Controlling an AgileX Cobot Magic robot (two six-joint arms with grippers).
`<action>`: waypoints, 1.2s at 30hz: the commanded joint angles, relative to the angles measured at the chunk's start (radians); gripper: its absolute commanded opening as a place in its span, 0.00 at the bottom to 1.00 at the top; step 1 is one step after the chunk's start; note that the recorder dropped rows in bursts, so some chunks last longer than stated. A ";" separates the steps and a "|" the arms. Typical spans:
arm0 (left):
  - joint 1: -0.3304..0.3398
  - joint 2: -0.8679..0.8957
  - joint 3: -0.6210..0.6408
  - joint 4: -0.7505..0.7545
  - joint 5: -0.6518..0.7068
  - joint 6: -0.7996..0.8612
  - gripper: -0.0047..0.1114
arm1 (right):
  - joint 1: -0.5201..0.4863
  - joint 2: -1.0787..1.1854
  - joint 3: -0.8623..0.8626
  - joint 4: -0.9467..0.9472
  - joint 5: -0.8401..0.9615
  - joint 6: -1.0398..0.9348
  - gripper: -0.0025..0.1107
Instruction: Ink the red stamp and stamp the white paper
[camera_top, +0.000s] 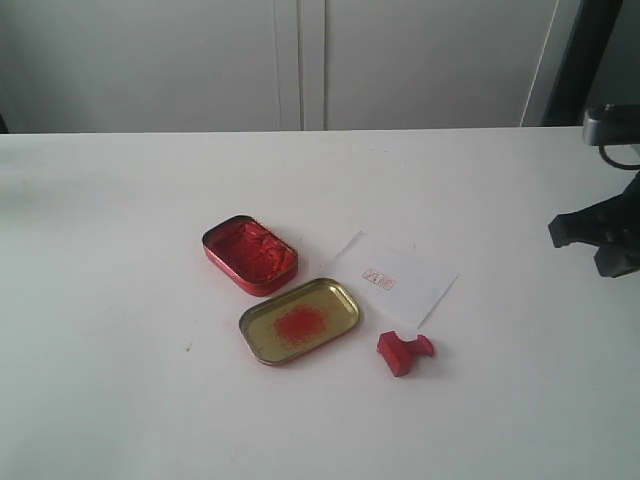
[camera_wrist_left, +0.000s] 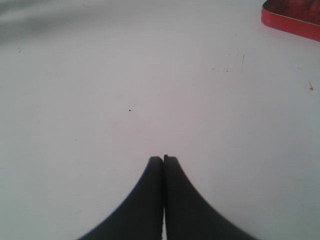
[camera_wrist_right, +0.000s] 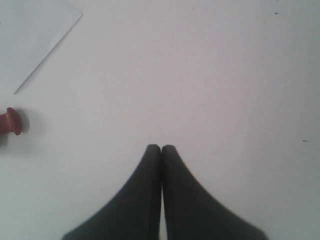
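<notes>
The red stamp lies on its side on the table, just off the near corner of the white paper. That sheet carries a small red imprint. In the right wrist view the stamp's rounded handle shows at the edge and a corner of the paper beyond it. My right gripper is shut and empty, well away from the stamp; in the exterior view it hangs at the right edge. My left gripper is shut over bare table with nothing in it, and it is out of the exterior view.
A red tin of ink paste sits left of the paper, its edge also in the left wrist view. A gold-coloured lid with a red smear lies in front of it. White cabinet doors stand behind the table.
</notes>
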 joint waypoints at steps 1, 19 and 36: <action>0.003 -0.004 0.004 -0.001 -0.002 -0.008 0.04 | -0.008 -0.084 0.034 -0.015 -0.001 -0.013 0.02; 0.003 -0.004 0.004 -0.001 -0.002 -0.008 0.04 | -0.008 -0.427 0.114 -0.023 -0.003 -0.013 0.02; 0.003 -0.004 0.004 -0.001 -0.002 -0.008 0.04 | -0.008 -0.881 0.274 -0.023 -0.024 -0.013 0.02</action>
